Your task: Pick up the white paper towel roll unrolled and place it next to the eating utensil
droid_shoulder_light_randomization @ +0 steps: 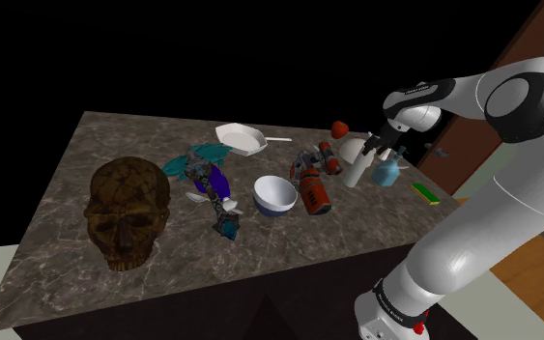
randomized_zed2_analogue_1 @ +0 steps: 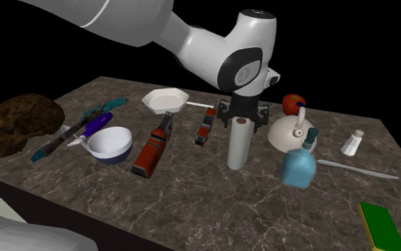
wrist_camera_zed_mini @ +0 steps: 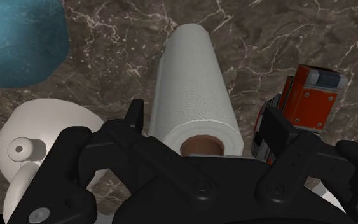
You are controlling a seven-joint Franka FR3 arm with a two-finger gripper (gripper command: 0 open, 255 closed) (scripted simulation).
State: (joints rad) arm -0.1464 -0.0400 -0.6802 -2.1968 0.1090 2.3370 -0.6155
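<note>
Towel roll [wrist_camera_zed_mini: 193,95] between parted jaws

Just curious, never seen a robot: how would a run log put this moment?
phase: pre-grasp | gripper: open, straddling upright paper towel roll | roll: not lifted | utensil: lying apart

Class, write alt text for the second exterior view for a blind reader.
An open black gripper straddles the top of an upright white paper towel roll on a dark veined table. A blue bottle and white kettle stand beside it; a white utensil lies further right.
</note>
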